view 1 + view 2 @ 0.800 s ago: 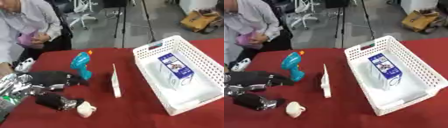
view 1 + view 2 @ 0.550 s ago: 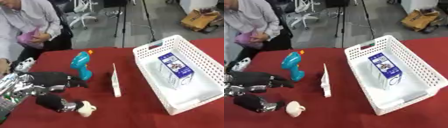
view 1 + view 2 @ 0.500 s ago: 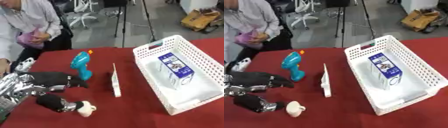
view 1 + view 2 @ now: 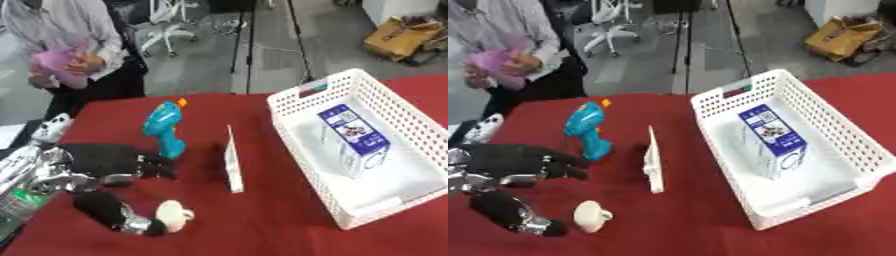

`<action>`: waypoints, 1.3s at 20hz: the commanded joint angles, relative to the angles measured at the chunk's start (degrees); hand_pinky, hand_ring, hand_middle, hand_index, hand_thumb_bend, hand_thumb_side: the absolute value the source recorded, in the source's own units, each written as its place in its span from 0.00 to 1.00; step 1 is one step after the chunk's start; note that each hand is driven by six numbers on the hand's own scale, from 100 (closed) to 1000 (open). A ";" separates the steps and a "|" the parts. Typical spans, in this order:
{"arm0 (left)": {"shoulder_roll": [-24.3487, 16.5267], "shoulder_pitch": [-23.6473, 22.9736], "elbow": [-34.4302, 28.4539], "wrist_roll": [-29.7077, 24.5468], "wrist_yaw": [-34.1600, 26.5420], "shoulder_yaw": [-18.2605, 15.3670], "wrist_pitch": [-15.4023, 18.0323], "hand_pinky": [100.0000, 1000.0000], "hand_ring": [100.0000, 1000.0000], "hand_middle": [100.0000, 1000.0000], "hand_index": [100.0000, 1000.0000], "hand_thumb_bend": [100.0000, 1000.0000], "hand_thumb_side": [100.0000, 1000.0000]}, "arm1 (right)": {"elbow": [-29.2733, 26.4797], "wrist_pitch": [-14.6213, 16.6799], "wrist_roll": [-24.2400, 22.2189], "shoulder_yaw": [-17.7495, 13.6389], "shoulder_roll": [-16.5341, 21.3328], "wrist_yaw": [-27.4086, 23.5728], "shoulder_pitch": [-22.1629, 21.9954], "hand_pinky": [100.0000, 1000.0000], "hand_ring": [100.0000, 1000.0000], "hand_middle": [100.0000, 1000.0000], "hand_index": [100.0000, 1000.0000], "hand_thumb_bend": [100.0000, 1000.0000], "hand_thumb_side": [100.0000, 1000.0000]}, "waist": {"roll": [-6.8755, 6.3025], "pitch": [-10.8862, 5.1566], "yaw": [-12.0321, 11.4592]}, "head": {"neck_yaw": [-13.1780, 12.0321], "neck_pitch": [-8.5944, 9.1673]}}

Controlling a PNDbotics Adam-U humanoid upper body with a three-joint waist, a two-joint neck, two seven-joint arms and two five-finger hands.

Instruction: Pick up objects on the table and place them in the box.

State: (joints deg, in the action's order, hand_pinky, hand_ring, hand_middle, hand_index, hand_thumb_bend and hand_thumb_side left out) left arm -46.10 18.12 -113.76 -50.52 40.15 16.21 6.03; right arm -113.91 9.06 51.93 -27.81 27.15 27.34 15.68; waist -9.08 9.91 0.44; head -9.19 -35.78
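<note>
The left hand (image 4: 109,165) is being cut off at the wrist by the left edge of both views, and its palm side is being hidden. The white basket (image 4: 730,108) is being clipped by the right edge in the left eye view. The carton (image 4: 353,135) print is being blurred beyond reading. A white object (image 4: 481,129) at the left edge cannot be identified

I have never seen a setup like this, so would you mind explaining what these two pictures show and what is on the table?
Both pictures come from a stereo camera in a humanoid robot's head, looking down at a red table. The black hand at the left is its left hand, fingers stretched toward a blue toy drill, holding nothing. The right hand is out of view. Also on the table: a thin white upright piece, a small cream object, and a white basket already holding a blue and white carton.
</note>
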 commanded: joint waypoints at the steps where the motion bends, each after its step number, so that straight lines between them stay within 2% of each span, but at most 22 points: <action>1: 0.09 0.79 -0.62 -1.36 2.94 0.58 -1.13 0.72 0.91 0.97 1.00 0.75 0.92 | -0.68 -0.04 0.03 0.12 1.53 -0.22 0.78 0.72 0.67 0.49 0.58 0.00 0.32 | 0.44 -0.76 0.12 | -0.39 -0.55; 2: 0.51 0.83 -0.33 -1.40 3.36 1.14 -1.38 0.61 0.85 0.93 1.00 0.72 0.91 | -0.68 -0.02 0.03 0.16 1.50 -0.23 0.81 0.72 0.67 0.49 0.58 0.00 0.32 | 0.46 -0.73 0.19 | -0.48 -0.55; 4: 1.66 1.19 0.87 -1.44 3.49 2.51 -1.60 0.56 0.84 0.93 1.00 0.70 0.89 | -0.68 0.03 0.03 0.22 1.45 -0.25 0.84 0.72 0.67 0.49 0.58 0.00 0.32 | 0.50 -0.68 0.35 | -0.63 -0.56; 6: 2.75 1.58 1.30 -1.45 3.75 2.42 -2.20 0.48 0.81 0.91 1.00 0.59 0.81 | -0.68 0.05 0.03 0.22 1.40 -0.24 0.79 0.72 0.67 0.49 0.58 0.00 0.32 | 0.55 -0.67 0.36 | -0.66 -0.51; 7: 3.38 1.64 1.24 -1.45 3.63 2.07 -2.96 0.44 0.81 0.90 1.00 0.55 0.80 | -0.68 0.04 0.03 0.19 1.35 -0.24 0.78 0.72 0.67 0.49 0.58 0.00 0.32 | 0.57 -0.67 0.35 | -0.69 -0.46; 13: 5.76 1.61 0.45 -1.45 2.90 1.24 -9.83 0.45 0.80 0.88 1.00 0.52 0.83 | -0.68 0.01 0.03 0.14 1.22 -0.25 0.71 0.72 0.67 0.49 0.57 0.00 0.32 | 0.62 -0.70 0.31 | -0.82 -0.25; 18: 8.02 1.39 1.09 -1.45 5.72 1.11 -11.63 0.45 0.80 0.89 1.00 0.48 0.82 | -0.68 0.06 0.03 0.12 1.13 -0.29 0.65 0.72 0.67 0.49 0.57 0.00 0.32 | 0.74 -0.69 0.37 | -0.89 -0.15; 20: 9.21 1.08 1.76 -1.45 7.77 0.83 -11.91 0.44 0.80 0.89 1.00 0.48 0.82 | -0.68 0.10 0.03 0.09 1.12 -0.31 0.66 0.72 0.67 0.49 0.57 0.00 0.32 | 0.79 -0.64 0.43 | -0.92 -0.10; 21: 9.68 0.91 2.22 -1.45 8.48 0.89 -11.77 0.43 0.79 0.91 1.00 0.44 0.69 | -0.68 0.12 0.03 0.07 1.10 -0.33 0.67 0.72 0.67 0.49 0.57 0.00 0.32 | 0.81 -0.61 0.46 | -0.93 -0.13; 23: 10.34 0.80 3.31 -1.45 9.49 1.28 -10.73 0.44 0.79 0.92 1.00 0.44 0.64 | -0.68 0.18 0.03 0.07 1.07 -0.39 0.66 0.72 0.67 0.49 0.57 0.00 0.32 | 0.81 -0.57 0.49 | -0.98 -0.17; 24: 10.58 0.84 3.92 -1.45 9.92 1.49 -9.82 0.43 0.79 0.92 1.00 0.45 0.65 | -0.68 0.21 0.03 0.09 1.06 -0.39 0.65 0.72 0.67 0.49 0.57 0.00 0.32 | 0.81 -0.56 0.49 | -1.00 -0.18; 25: 10.75 0.92 4.55 -1.45 10.45 1.68 -8.85 0.45 0.80 0.93 1.00 0.52 0.68 | -0.68 0.22 0.03 0.10 1.04 -0.41 0.65 0.72 0.67 0.49 0.57 0.00 0.32 | 0.81 -0.56 0.52 | -1.05 -0.21; 26: 10.91 1.01 5.15 -1.45 11.10 1.78 -7.86 0.46 0.81 0.93 1.00 0.53 0.68 | -0.68 0.23 0.03 0.11 1.02 -0.42 0.65 0.72 0.67 0.49 0.57 0.00 0.32 | 0.81 -0.56 0.53 | -1.07 -0.22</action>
State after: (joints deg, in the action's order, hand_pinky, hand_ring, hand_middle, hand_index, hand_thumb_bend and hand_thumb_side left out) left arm -34.55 18.59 -108.75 -52.01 50.48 18.28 -2.81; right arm -113.91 9.09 51.94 -27.49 27.11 27.16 15.85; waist -8.74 9.93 0.97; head -10.05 -35.79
